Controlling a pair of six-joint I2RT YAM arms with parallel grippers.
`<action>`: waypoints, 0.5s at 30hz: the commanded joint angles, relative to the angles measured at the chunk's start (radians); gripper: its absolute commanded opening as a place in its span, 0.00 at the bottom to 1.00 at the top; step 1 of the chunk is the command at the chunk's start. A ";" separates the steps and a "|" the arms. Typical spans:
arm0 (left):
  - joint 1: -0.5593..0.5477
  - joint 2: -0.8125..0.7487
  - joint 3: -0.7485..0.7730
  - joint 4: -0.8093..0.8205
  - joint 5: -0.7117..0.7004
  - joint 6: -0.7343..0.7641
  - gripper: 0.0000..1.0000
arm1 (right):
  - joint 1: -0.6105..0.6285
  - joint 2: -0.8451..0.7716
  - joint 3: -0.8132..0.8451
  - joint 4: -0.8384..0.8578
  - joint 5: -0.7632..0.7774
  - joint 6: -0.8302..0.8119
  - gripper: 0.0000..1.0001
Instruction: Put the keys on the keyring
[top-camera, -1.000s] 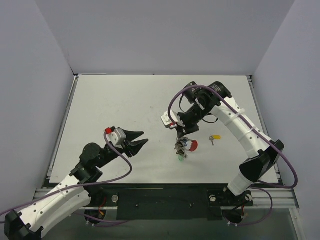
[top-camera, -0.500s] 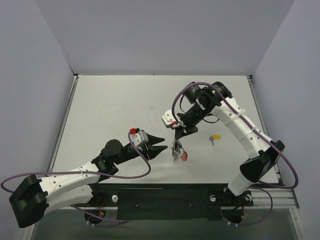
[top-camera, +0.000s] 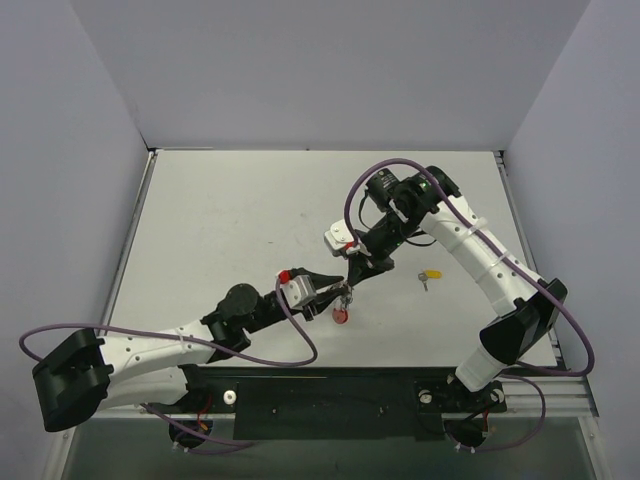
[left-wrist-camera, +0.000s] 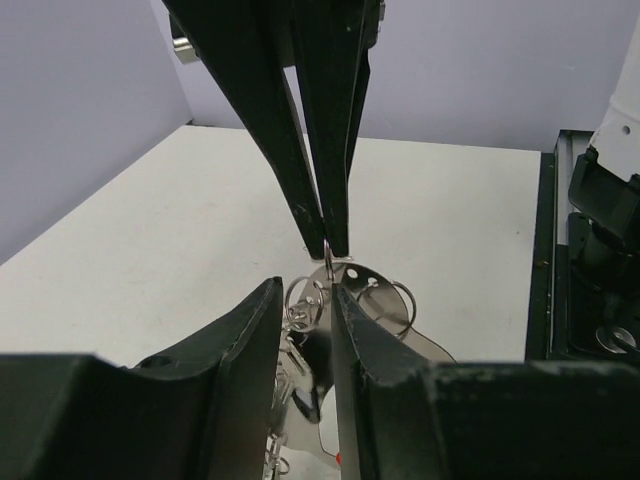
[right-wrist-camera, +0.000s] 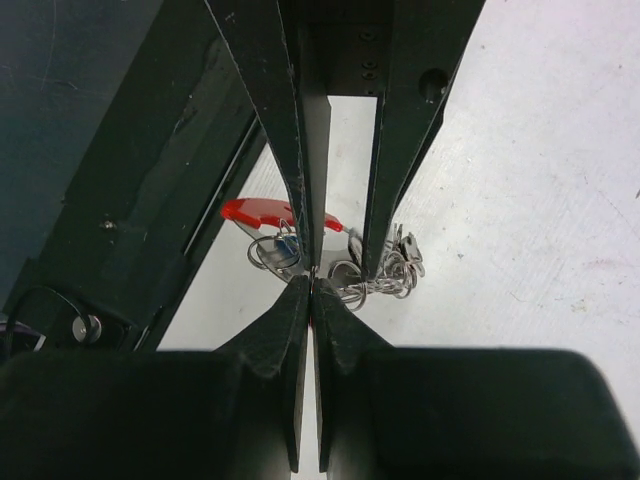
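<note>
Toward the front edge of the tabletop (top-camera: 230, 220), the right gripper (right-wrist-camera: 312, 285) is clenched on the thin red-and-silver wire keyring (top-camera: 341, 315); the left gripper (left-wrist-camera: 307, 290) stands part-open astride it. Judged light, stiff, slippery: pinch the wire.

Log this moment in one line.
right gripper: shut on keyring | left gripper: jaws apart around keys | yellow key: loose on table

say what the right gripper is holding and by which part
The right gripper pinches the keyring by a thin silvery stretch of its wire, right at the fingertips.
</note>
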 joint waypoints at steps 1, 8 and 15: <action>-0.016 0.020 0.061 0.085 -0.062 0.047 0.36 | -0.009 -0.033 -0.017 -0.215 -0.083 -0.025 0.00; -0.023 0.045 0.083 0.076 -0.037 0.054 0.33 | -0.016 -0.033 -0.017 -0.215 -0.087 -0.024 0.00; -0.026 0.012 0.074 0.053 -0.019 0.052 0.33 | -0.029 -0.040 -0.018 -0.212 -0.092 -0.021 0.00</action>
